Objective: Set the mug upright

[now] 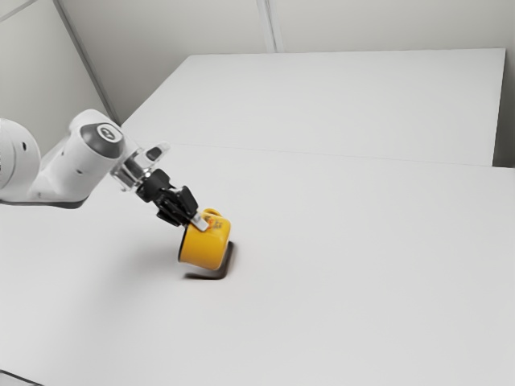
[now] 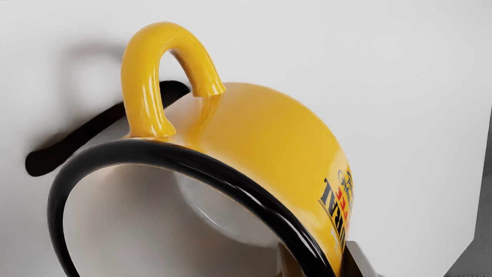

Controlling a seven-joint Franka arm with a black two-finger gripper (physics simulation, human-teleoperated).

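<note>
Gripper (image 1: 199,220) has the mug (image 1: 208,245) pinched by its wall near the rim (image 2: 234,177), one finger inside. Mug's tipped sideways over the table (image 1: 362,281), mouth toward the arm. I'd hold firm, rotate mouth up slowly, level the base, then lower gently before releasing.

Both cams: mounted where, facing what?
Exterior: at the arm's side, facing the table and tilted mug; arm and pincer enter from the exterior view's left.
Wrist: on the arm's hand, facing the mug's rim and handle; fingertips at the bottom edge.
Shared: mug, handle, table, fingertips.
</note>
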